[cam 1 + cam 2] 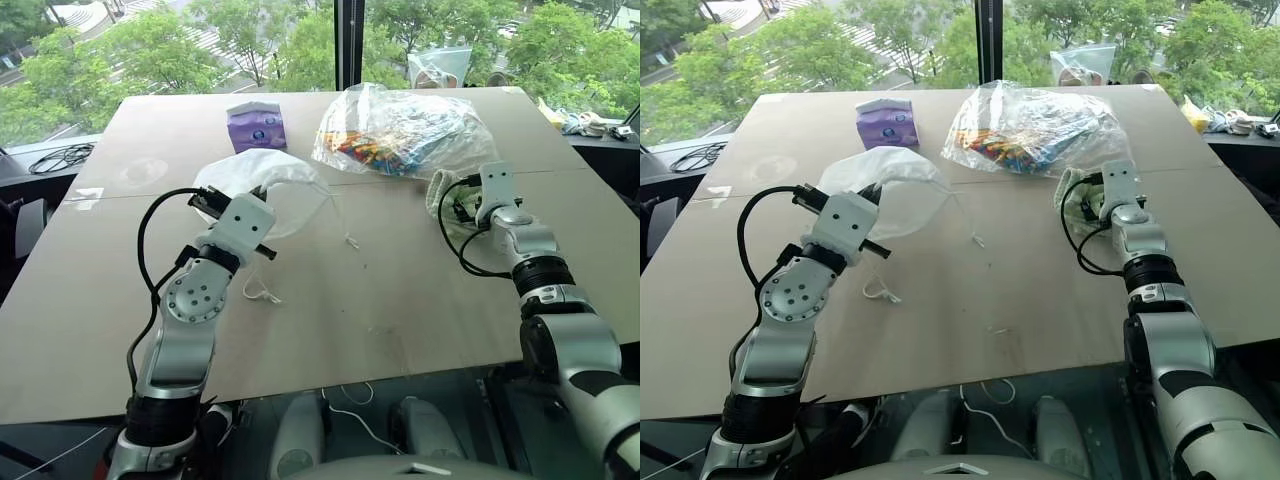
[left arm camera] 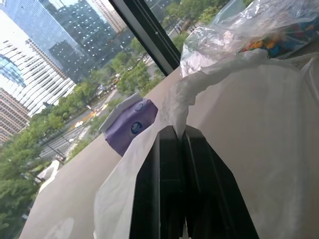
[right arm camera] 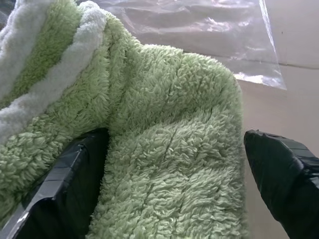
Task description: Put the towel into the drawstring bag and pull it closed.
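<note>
Now right gripper [image 3: 169, 189] gapes around soft, squashy towel [image 3: 164, 149], best pinched mid-fold; left gripper [image 2: 172, 144] clamps limp drawstring bag [image 1: 262, 180] rim.

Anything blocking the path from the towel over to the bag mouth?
Nothing visible: bare table lies between the towel, in the open right gripper, and the drawstring bag pinched by the left gripper.
</note>
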Controlling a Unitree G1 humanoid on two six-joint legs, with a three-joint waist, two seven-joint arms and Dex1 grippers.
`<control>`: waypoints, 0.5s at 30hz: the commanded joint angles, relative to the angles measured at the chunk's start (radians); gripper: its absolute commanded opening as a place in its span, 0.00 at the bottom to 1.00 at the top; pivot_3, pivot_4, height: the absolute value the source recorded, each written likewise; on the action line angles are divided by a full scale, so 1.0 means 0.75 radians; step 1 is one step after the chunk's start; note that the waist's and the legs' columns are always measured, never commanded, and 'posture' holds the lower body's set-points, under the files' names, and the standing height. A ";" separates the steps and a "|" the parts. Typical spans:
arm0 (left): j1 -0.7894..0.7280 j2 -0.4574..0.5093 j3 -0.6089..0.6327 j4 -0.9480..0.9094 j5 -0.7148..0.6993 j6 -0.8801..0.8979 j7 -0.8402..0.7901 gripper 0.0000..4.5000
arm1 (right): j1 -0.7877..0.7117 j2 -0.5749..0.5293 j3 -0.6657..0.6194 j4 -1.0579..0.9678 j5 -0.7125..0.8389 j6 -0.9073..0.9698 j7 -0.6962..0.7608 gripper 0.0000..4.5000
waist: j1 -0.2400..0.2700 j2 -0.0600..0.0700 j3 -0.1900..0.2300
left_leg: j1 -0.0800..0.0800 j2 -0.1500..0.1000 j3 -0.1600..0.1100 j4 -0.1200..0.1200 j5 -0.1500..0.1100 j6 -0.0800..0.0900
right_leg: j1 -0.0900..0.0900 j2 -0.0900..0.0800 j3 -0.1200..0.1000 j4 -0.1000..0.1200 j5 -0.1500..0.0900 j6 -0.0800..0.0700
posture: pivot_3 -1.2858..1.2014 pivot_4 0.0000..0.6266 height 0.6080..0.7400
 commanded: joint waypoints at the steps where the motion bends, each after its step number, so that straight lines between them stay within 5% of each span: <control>1: -0.015 0.019 0.014 -0.012 0.015 -0.035 0.012 0.01 | 0.063 0.035 -0.044 0.134 0.065 0.148 0.074 1.00 | -0.004 -0.001 -0.001 | 0.000 0.000 -0.001 0.000 0.000 0.000 | 0.000 0.000 -0.001 0.000 0.000 0.000 | 0.52 0.24 1.00; 6: -0.022 0.025 0.012 0.004 0.013 -0.043 0.011 0.01 | 0.082 0.072 0.060 0.022 0.079 0.195 0.385 1.00 | -0.035 -0.001 -0.003 | 0.000 0.001 -0.004 -0.004 0.003 0.005 | -0.001 0.004 0.001 -0.001 -0.001 -0.001 | 0.52 0.24 1.00; 15: -0.069 -0.061 0.106 0.020 -0.107 0.061 0.043 0.01 | 0.093 0.091 0.016 -0.055 0.119 0.247 0.426 1.00 | -0.059 -0.002 -0.003 | 0.005 0.006 0.001 -0.022 0.004 0.006 | -0.007 0.014 0.005 0.000 -0.003 -0.005 | 0.52 0.24 1.00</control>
